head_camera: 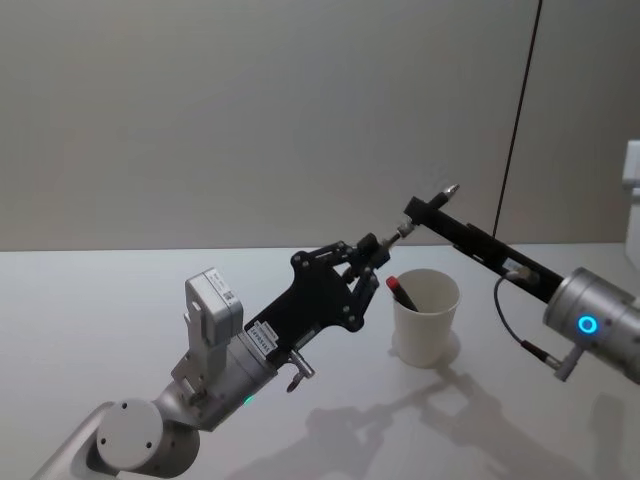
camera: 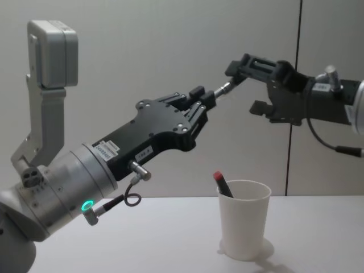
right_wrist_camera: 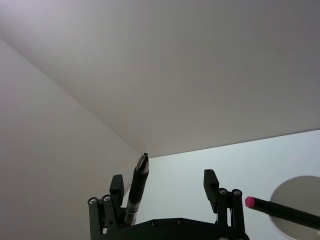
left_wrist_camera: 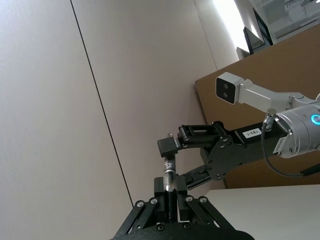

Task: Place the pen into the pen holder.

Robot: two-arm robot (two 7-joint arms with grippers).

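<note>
Head cam first: left end effector reaches in from the lower left and is clamped on the pen. The pen's long axis runs up and to the right, and its pointed tip pokes out past the right end effector, which comes in from the right. The pen holder stands upright on the tabletop, below the pen and a bit to the right. It's already got a red-capped pen leaning in it.

Left wrist cam: the fingers are closed tight around the pen barrel. The far end of the pen meets one finger of the right end effector, whose two fingers sit wide apart.

Right wrist cam: same story. The pen lies right alongside one finger with a big gap across to the other, so it's spread open and not gripping. Whether the pen actually touches that finger, I can't tell. The red-capped pen shows off to the side.

Chest cam: this is the best angle for the geometry. The pen is well above the pen holder's rim, tilted closer to flat than upright, and the holder is down and slightly to the right of the left end effector's fingers. Both arms are about equally near the holder, but the left one has the grip.

My guess is this is a handoff about to happen. Otherwise the left arm needs to tip the pen nose-down over the opening before letting go. That tilt is what the drop depends on, and the pen already in the holder takes up some of the room.
</note>
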